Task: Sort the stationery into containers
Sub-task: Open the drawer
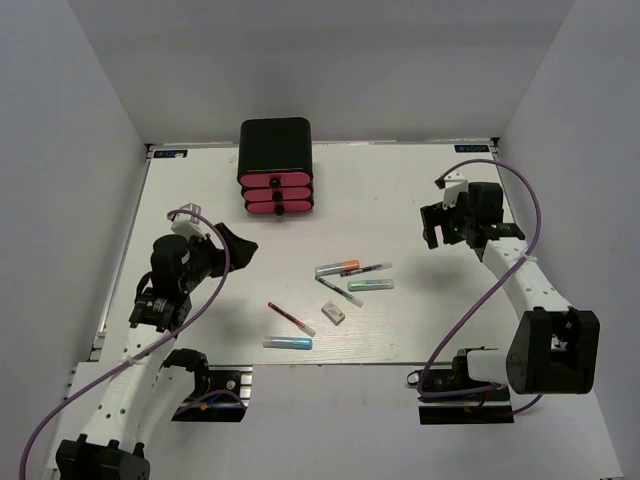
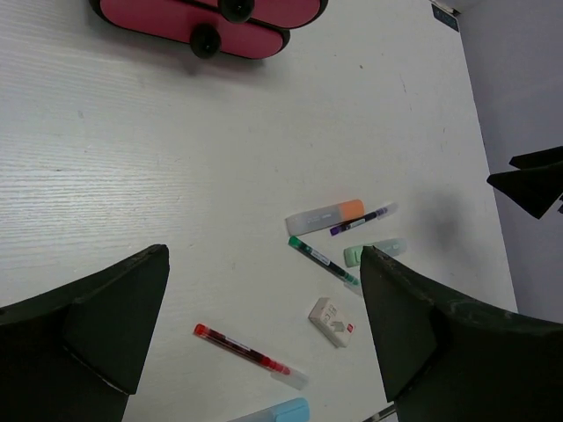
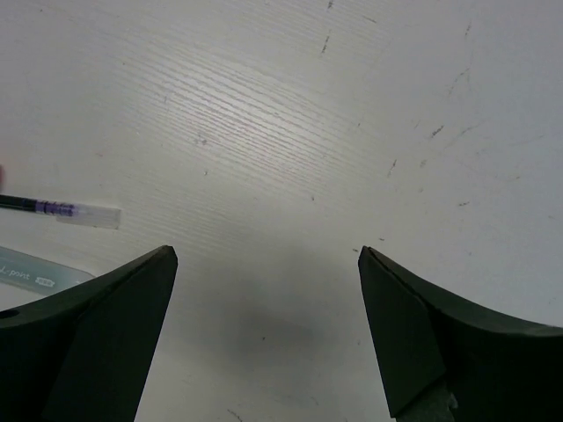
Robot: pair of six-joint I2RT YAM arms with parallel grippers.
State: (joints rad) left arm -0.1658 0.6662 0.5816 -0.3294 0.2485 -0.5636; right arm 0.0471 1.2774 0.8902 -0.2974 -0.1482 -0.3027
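The stationery lies loose mid-table: an orange-tipped marker, a thin dark pen, a pale green marker, a thin green pen, a white eraser, a thin red pen and a light blue marker. The containers, three pink-red drawers in a black cabinet, stand shut at the back. My left gripper hovers open left of the pile; its wrist view shows the eraser and red pen below. My right gripper is open to the pile's right, above bare table.
White walls close in the table on three sides. In the right wrist view the dark pen's end and the pale green marker lie at the left edge. The table's near edge runs just below the light blue marker.
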